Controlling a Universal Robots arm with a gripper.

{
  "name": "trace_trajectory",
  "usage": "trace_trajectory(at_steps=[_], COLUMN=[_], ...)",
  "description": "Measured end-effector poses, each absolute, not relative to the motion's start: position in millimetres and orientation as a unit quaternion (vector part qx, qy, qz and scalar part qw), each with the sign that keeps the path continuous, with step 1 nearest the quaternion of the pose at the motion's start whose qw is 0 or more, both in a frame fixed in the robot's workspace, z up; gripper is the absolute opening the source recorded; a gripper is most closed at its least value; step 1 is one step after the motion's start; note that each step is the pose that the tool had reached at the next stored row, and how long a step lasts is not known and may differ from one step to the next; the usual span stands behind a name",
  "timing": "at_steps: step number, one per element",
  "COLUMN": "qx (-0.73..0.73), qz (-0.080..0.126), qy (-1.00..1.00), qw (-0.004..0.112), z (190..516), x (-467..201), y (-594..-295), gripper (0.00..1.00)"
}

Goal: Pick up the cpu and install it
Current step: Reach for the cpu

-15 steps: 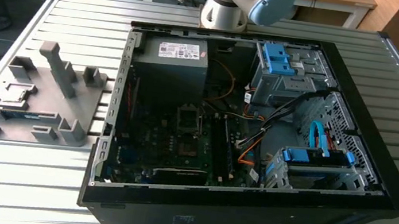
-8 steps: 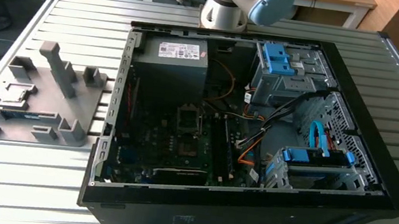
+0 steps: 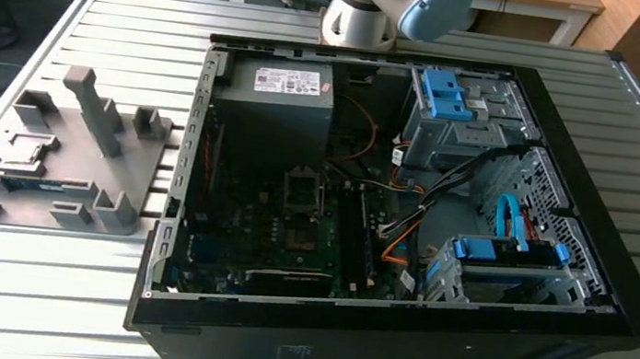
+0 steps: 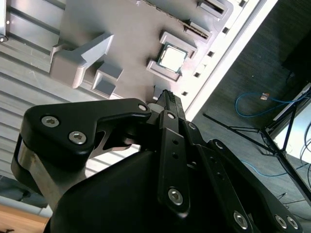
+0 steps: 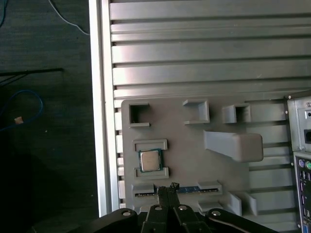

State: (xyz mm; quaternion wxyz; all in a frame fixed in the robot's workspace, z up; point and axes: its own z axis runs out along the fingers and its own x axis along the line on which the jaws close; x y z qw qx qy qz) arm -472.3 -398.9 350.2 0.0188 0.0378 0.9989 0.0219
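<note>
Step in hand: approach to the pick, in my judgement; the cpu (image 5: 150,160) lies untouched and nothing is installed yet
Cpu position: flat, metal top up, in a shallow seat between two small raised blocks of the grey fixture (image 3: 73,175); it sits on the side of the fixture away from the computer case (image 3: 601,300), toward the table edge
Fixture position: on the slatted table (image 3: 437,46), at the exterior view's left of the open case
Tool: the gripper (image 5: 167,188) hovers above the fixture, apart from the chip; you see its fingertips drawn together with no real gap, and it grips nothing
Nearest thing: in the first wrist view the fingertips line up over the long narrow memory stick (image 5: 194,188) in its slot, just beside the cpu seat, not over the chip itself
Second wrist view: same reading, cpu (image 4: 172,58) beyond the fingertips, gripper (image 4: 167,97) empty
What a pick calls for (judgement): you need the fingers opened wider than the chip, centred over it, and brought down on the two free edges, not on the sides with the blocks
Risk (judgement): the chip is thin and low in its seat, so a skewed descent could strike a block or tip it
</note>
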Motion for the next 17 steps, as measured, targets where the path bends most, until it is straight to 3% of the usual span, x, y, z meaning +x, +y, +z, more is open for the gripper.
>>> trace_trajectory(at_steps=[17], qx=[0.038], qz=[0.022], qy=[0.999], qw=[0.019], z=[343.8], x=[-480.2], y=[-398.9], gripper=[0.1])
